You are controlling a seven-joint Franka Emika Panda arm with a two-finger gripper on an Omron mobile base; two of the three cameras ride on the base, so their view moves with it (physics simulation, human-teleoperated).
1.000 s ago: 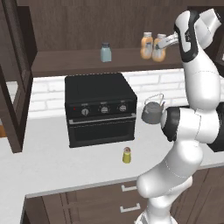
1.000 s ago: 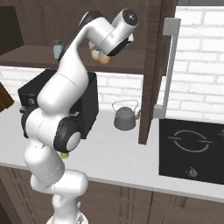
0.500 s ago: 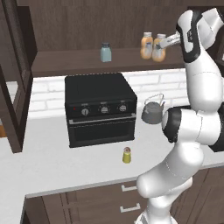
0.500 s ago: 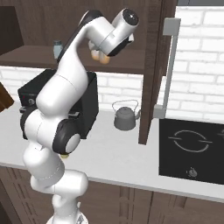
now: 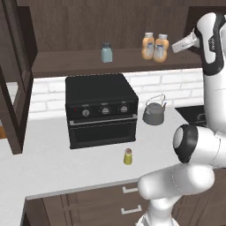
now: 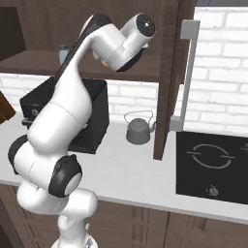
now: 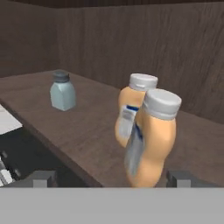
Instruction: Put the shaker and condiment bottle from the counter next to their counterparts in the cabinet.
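Two orange condiment bottles stand side by side on the cabinet (image 5: 66,64) shelf, one (image 5: 160,47) nearer my hand and its twin (image 5: 148,45) just behind. In the hand view the near bottle (image 7: 154,138) stands upright in front of my open gripper (image 7: 111,179), free of both fingertips (image 7: 43,178), with the twin (image 7: 131,109) behind it. My gripper (image 5: 175,45) hovers just right of the bottles. A pale blue-grey shaker (image 5: 106,52) stands farther left on the shelf (image 7: 61,91). The yellow-green shaker (image 5: 127,156) stands on the counter (image 5: 66,167) in front of the oven.
A black toaster oven (image 5: 99,110) and a grey kettle (image 5: 154,112) sit on the counter under the shelf. An open cabinet door (image 5: 13,88) hangs at the left. A black cooktop (image 6: 213,164) lies at the right, beyond a wooden cabinet panel (image 6: 169,72).
The jaws have spread a little wider and the hand has drawn back slightly from the near bottle, which stays standing on the shelf.
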